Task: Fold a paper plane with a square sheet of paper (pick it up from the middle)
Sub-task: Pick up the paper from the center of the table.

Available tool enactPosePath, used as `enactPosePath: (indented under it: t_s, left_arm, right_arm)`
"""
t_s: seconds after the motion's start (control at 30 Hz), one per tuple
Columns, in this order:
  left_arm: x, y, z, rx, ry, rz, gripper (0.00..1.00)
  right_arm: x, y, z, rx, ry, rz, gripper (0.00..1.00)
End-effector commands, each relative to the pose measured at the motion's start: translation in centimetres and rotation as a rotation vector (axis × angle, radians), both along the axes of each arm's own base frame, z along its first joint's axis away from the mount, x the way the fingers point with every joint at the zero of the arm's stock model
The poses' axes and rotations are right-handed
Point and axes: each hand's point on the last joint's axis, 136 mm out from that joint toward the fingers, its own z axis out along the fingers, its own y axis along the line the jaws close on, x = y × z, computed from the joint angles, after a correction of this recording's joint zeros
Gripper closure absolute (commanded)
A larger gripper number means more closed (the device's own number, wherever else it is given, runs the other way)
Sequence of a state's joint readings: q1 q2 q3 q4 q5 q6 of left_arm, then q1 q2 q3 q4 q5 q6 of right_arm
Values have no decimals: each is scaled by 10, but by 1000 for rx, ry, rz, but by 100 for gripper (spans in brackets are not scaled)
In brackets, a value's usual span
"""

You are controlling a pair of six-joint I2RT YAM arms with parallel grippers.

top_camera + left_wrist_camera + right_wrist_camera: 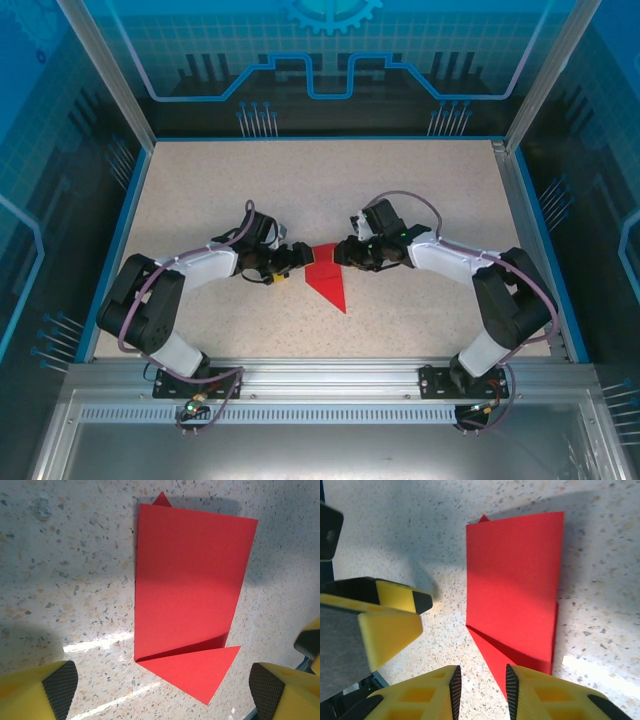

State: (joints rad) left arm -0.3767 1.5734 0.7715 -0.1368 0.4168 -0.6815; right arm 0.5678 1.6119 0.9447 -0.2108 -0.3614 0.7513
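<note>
table (420, 200): speckled, paper borne at its middle | left gripper (298, 257): placed just left of the paper, jaws spread wide, nothing gripped | right gripper (482, 690): placed just right of it, jaws parted narrowly, nothing clamped | red paper (327, 282): folded, laid flat, tip pointed near

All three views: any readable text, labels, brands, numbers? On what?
No readable text.
Red paper: plain, no print.
Blue back panel: gear graphic and line art, no letters.
Cable fitting below the left arm's base: too small to tell.
</note>
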Motion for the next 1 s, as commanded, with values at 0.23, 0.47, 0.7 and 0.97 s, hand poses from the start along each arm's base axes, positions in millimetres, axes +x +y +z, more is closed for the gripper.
enactPosePath:
  t_s: [0.23,0.47,0.7,0.97]
  left_arm:
    - [1,-4,3,-6,20,-9,8]
    - [-2,-3,0,-1,28,-10,8]
    - [-3,-2,1,1,26,-10,8]
    - [-2,-4,3,-15,26,-17,8]
  right_arm:
    - [-21,-4,-42,-147,90,26,63]
    - [-19,1,-52,-134,97,54,50]
    - [-20,11,-63,-96,124,86,55]
    - [-17,14,-56,8,111,81,82]
